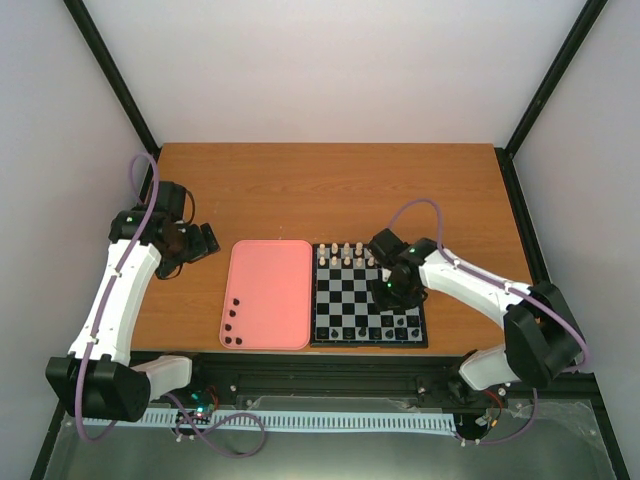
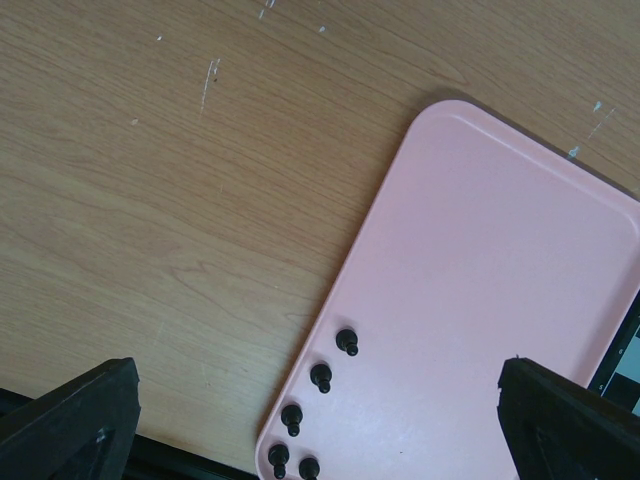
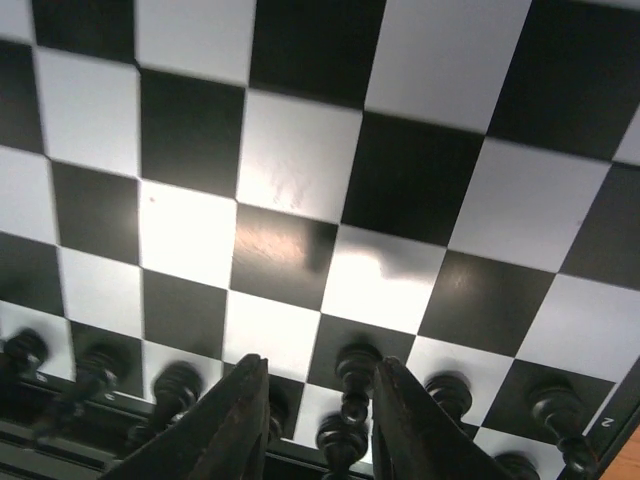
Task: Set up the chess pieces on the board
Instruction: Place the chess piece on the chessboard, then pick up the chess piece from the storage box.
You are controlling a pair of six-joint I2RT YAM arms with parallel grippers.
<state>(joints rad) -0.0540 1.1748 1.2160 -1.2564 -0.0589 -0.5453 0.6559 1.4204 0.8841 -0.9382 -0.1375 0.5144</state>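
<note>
The board (image 1: 368, 300) lies on the wooden surface (image 1: 320, 190) just right of the pink tray (image 1: 285, 270), their long edges side by side and close to touching. Cream-white pieces (image 1: 346, 254) fill the far two ranks of the board. Some of the black chess pieces (image 3: 450, 393) stand along the near edge of the board: the right wrist view shows a line of them on the nearest rank, and at least two more one rank in from the edge. Five more black pieces (image 2: 321, 377) remain on the tray, strung along its left rim toward the near left corner, each upright and apart from the next. The right claw (image 3: 320, 365) hangs low over the near right part of the board with its two fingers (image 3: 225, 425) parted by a narrow gap; one black piece stands on its square in that gap, closer to the right finger, and the left finger is clear of it, so the claw is released rather than clenched. The left claw (image 2: 318, 365) is held above the surface at the tray's left side, its fingers (image 2: 70, 420) spread wide and grasping nothing, well apart from the board.
</note>
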